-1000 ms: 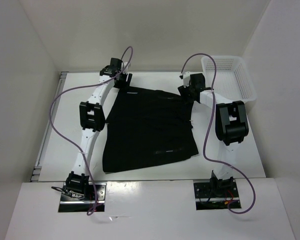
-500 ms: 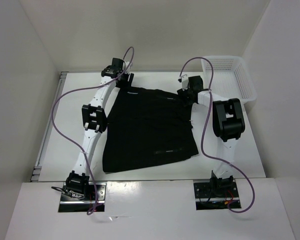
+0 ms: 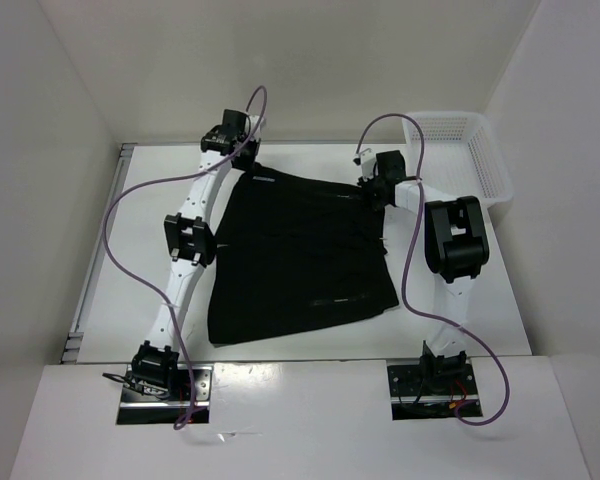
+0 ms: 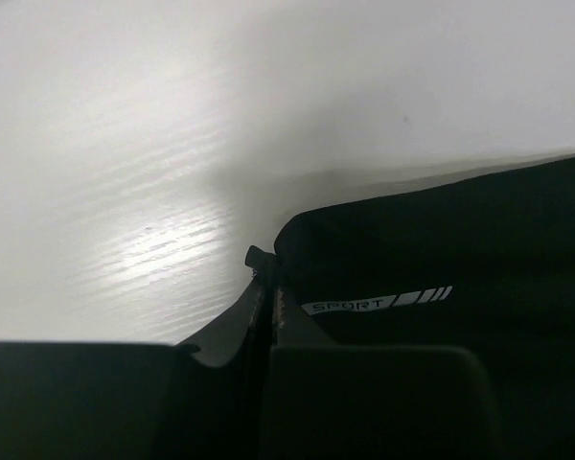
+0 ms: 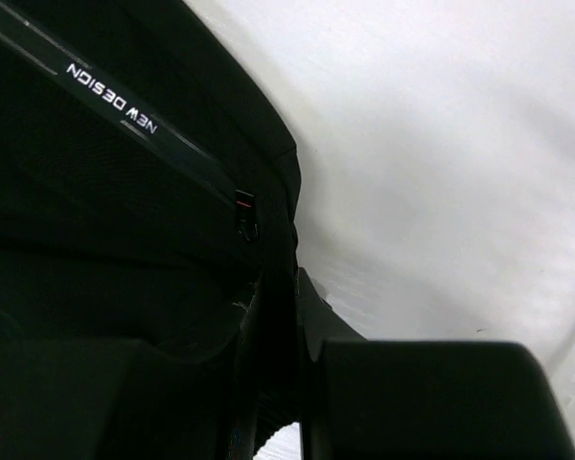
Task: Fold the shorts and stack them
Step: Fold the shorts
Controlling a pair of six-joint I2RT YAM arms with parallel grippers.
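Gripping started, no fold yet: shorts (image 3: 300,255) lie flat left of the basket (image 3: 492,168). Right gripper (image 5: 273,278) pinches the waistband corner nearest the basket, left gripper (image 4: 266,287) the outer hem corner of a leg. Folding and stacking remain.

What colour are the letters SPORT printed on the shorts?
Dark lettering on a light strip on black shorts; clearest in the left wrist view.
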